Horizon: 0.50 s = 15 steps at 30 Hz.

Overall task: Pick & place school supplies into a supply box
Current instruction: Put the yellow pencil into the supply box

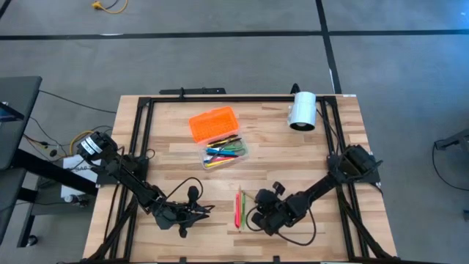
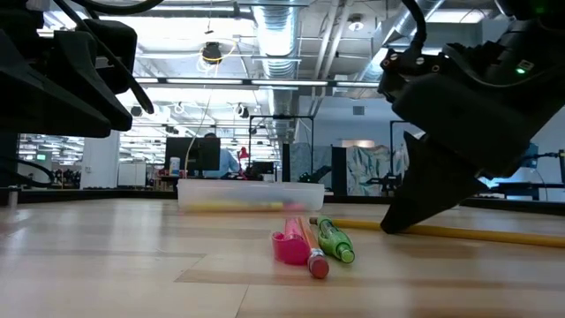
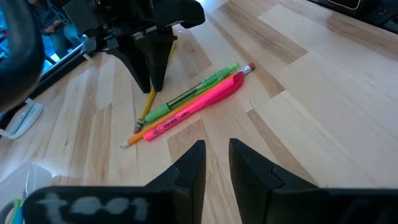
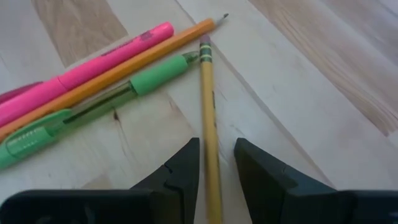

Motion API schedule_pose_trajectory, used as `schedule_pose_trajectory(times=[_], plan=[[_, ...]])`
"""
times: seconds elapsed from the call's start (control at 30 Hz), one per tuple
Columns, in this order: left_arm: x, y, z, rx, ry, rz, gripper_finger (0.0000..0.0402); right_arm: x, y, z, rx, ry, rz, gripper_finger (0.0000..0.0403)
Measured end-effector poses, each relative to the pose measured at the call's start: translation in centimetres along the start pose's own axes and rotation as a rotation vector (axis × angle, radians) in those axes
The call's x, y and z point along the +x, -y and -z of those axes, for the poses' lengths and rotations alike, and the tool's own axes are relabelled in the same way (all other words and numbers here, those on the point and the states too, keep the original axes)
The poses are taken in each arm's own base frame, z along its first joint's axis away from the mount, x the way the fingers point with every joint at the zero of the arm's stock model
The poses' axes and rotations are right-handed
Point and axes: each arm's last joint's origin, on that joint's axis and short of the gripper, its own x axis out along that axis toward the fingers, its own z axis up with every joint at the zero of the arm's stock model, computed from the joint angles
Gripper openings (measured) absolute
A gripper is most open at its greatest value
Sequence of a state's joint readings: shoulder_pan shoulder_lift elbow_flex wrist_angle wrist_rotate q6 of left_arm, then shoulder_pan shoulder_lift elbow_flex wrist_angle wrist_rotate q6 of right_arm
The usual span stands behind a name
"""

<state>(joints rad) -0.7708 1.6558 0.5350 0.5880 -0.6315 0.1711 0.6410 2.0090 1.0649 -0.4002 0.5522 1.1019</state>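
Because right gripper (image 4: pixel 216 163) sat low on tabletop (image 1: pixel 322 169), jaws parted astride yellow pencil (image 4: pixel 208 106), not yet clamped; pencil ran lengthwise away, eraser outermost. Beside it: pink highlighter (image 4: pixel 81 68), orange pencil (image 4: pixel 124 65), green pen (image 4: pixel 93 106). Left gripper (image 3: pixel 216 163) nearby, slightly open, empty. Farther off, supply box (image 1: pixel 223 152), partly filled.

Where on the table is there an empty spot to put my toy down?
Bare wood lies between the orange lid and the white cylinder, and along the far-left edge. It is crowded at the near middle, where pens lie between the left pincer and right pincer.
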Motion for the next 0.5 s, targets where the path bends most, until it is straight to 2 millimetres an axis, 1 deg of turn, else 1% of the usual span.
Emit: schedule_pose_trajectory(times=[0.23, 0.3, 0.5], plan=[[0.0, 0.0, 0.0, 0.0, 0.0, 0.0, 0.0061, -0.36, -0.08, 0.25, -0.028, -0.017, 0.012, 0.0101], [0.0, 0.0, -0.01, 0.0, 0.001, 0.0, 0.0061, -0.43, -0.14, 0.19, -0.038, -0.024, 0.011, 0.0096], [0.0, 0.0, 0.0, 0.0, 0.0, 0.0, 0.0061, -0.61, -0.39, 0.01, -0.102, -0.036, 0.003, 0.0048]])
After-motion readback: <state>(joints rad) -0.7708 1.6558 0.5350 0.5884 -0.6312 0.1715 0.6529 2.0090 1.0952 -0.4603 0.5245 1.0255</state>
